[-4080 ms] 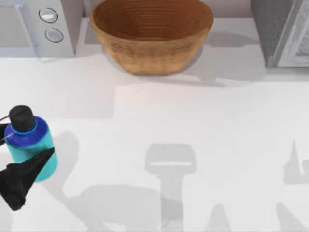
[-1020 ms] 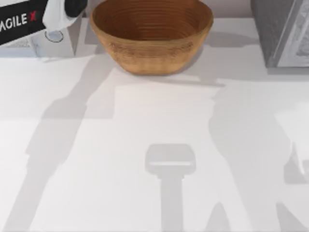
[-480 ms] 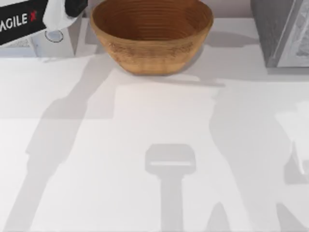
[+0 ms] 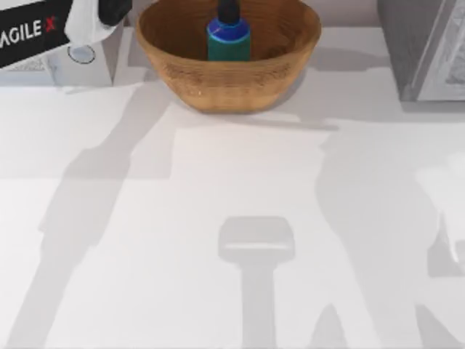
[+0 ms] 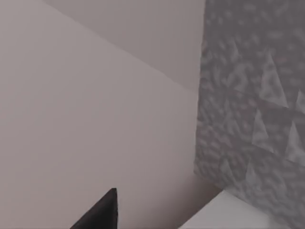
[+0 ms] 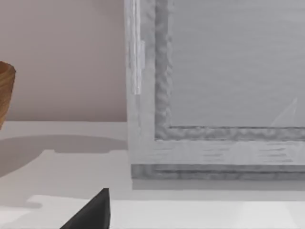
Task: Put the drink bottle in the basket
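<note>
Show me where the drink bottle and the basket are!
drink bottle [image 4: 229, 36], top view, on its dark blue shoulder.
basket [image 4: 229, 76], top view, on its woven outer wall, front side.

The left arm [image 4: 43, 29] reaches high across the table's far left corner; its gripper's state is perhaps unreadable.

The drink bottle [image 4: 229, 35] stands upright inside the basket [image 4: 232, 76], and the basket sits at the back of the table [image 4: 218, 218], about midway across. To its left is a boxy appliance [image 4: 91, 54], with the left arm [image 4: 43, 25] above it. To its right stands a cabinet [image 4: 421, 47].
</note>
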{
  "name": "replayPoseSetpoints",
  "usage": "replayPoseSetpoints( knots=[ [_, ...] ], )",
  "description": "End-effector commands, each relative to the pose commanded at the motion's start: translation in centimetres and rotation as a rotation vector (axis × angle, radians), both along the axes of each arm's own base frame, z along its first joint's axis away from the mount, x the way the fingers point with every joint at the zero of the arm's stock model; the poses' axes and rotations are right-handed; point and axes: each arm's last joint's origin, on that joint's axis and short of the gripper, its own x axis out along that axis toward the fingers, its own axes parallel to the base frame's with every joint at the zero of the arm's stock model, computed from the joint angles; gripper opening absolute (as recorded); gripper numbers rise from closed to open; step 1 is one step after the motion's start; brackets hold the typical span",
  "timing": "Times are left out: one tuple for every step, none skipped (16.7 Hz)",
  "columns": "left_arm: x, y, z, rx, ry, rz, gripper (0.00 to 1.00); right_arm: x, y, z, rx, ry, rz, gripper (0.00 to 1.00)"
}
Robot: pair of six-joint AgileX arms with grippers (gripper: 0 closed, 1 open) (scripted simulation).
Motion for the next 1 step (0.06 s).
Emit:
replayPoseSetpoints(
  knots=[
    [0.00, 0.00, 0.00, 0.000, 0.000, 0.000, 1.00, 0.00, 0.00, 0.00, 0.000, 0.000, 0.000, 1.00]
  ],
)
